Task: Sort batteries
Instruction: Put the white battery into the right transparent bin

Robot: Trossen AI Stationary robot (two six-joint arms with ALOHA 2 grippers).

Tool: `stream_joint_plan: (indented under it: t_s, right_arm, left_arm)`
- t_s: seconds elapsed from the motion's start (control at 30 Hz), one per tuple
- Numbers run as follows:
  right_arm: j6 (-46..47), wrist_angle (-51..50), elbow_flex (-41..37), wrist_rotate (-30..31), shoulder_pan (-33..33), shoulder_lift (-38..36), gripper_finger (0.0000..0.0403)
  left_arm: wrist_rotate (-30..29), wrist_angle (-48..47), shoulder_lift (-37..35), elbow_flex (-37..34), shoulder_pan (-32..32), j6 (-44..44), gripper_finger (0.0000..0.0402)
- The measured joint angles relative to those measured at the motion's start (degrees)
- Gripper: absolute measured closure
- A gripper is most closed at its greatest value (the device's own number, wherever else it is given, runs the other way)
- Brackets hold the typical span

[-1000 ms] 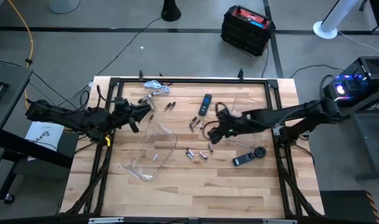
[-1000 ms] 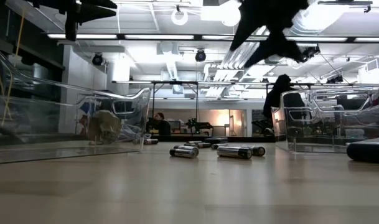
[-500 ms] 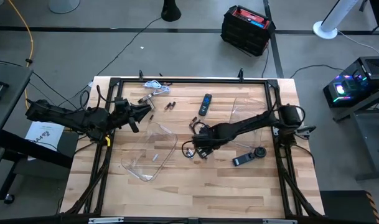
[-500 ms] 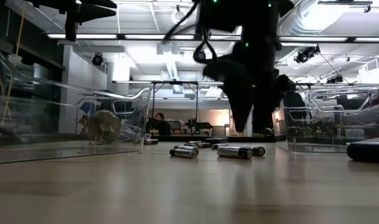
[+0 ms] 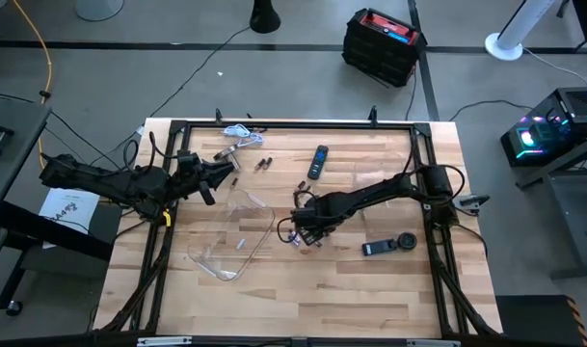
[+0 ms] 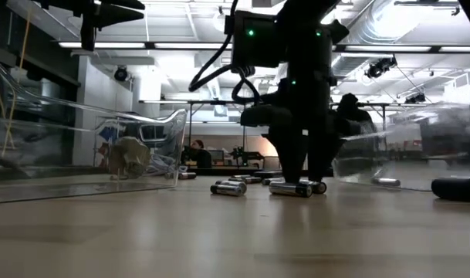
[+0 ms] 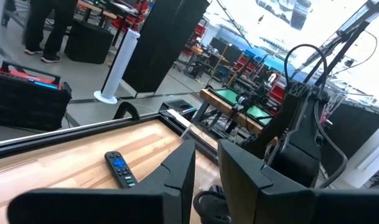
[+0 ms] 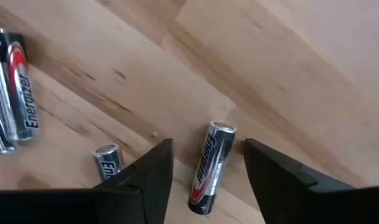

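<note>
Reaching low over the middle of the table [image 5: 370, 289], the right gripper [image 8: 203, 167] has its fingers [image 8: 147, 177] spread, one on either side of a battery [image 8: 209, 168] that lies flat on the wood between them; whether the pads touch it cannot be told. Two more batteries [image 8: 12, 93] lie side by side near it, and a shorter one [image 8: 107, 160] sits just beside one finger. From table height, the fingers stand nearly upright over a battery [image 6: 290, 188], with others [image 6: 228, 188] loose close by. Seen from above, the right arm stretches from the table's right edge toward the centre, wrist angled down. The left gripper [image 7: 205, 180] is idle near the table's left rear, fingers close together with a narrow gap, holding nothing. A black remote [image 5: 318, 161] lies toward the rear, and a clear bin [image 5: 237, 234] sits left of the batteries.
</note>
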Motion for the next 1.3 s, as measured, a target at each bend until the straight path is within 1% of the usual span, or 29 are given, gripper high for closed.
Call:
stream_joint_plan:
  t_s: [0.1, 0.17, 0.23, 0.33, 0.37, 0.4, 0.5, 0.53, 0.67, 0.77, 0.83, 0.93, 1.03, 1.2, 1.3]
  right_arm:
    - [-0.09, 0.03, 0.0, -0.09, 0.03, -0.07, 0.0237]
    - [-0.87, 0.01, 0.0, -0.09, 0.2, -0.07, 0.0261]
    - [-1.79, 0.01, 0.0, -0.08, 0.2, -0.07, 0.0294]
    - [-3.52, -0.04, 0.0, -0.07, 0.2, -0.39, 0.0361]
    - [-4.38, -0.24, 0.0, 0.03, 0.2, -1.01, 0.0377]
    - [-5.02, -0.6, 0.0, 0.54, 0.2, -2.0, 0.0385]
    - [-4.82, -5.11, 0.0, 4.09, -0.1, -7.12, 0.0374]
    - [-4.46, -7.5, 0.03, 6.1, -0.32, -9.21, 0.0371]
    - [0.89, -21.08, 0.07, 16.23, -1.28, -17.49, 0.0378]
    - [5.59, -30.65, 0.07, 20.43, -2.74, -22.21, 0.0383]
    - [7.54, -35.09, -0.02, 21.14, -4.13, -24.07, 0.0379]
    - [7.41, -36.83, -0.02, 23.1, -5.92, -25.24, 0.0355]
    - [5.99, -36.81, -0.02, 24.68, -7.14, -25.38, 0.0313]
    - [3.87, -36.71, -0.04, 24.87, -8.79, -25.38, 0.0232]
    - [3.03, -35.81, -0.05, 24.86, -9.29, -25.38, 0.0198]
  left_arm:
    - [-0.02, 0.0, 0.0, 0.0, 0.0, 0.0, 0.0337]
    - [0.0, 0.0, 0.0, 0.0, 0.0, 0.05, 0.0337]
    - [-0.02, 0.0, 0.0, 0.01, 0.0, 0.06, 0.0337]
    - [-0.02, 0.0, 0.0, 0.0, 0.0, 0.07, 0.0337]
    - [-0.02, 0.01, -0.02, 0.0, 0.0, 0.07, 0.0337]
    - [-0.02, 0.02, -0.02, 0.0, 0.0, 0.08, 0.0337]
    - [-0.05, 0.06, -0.27, 0.01, 0.0, 0.07, 0.0337]
    - [-0.15, 0.09, -0.35, 0.02, 0.0, 0.09, 0.0337]
    - [-0.27, 0.04, -0.39, 0.02, 0.08, 0.11, 0.0337]
    - [-0.3, 0.01, -0.34, 0.02, 0.57, 0.11, 0.0337]
    - [-0.3, 0.02, -0.35, 0.02, 1.08, 0.11, 0.0337]
    - [-0.2, 0.04, -0.35, 0.02, 1.65, 0.09, 0.0337]
    - [0.5, 0.29, -0.35, 0.02, 1.88, -0.01, 0.0337]
    - [0.75, 1.43, -0.35, 0.02, 1.81, -0.04, 0.0337]
    - [0.77, 1.42, -0.35, 0.02, 1.81, -0.02, 0.0337]
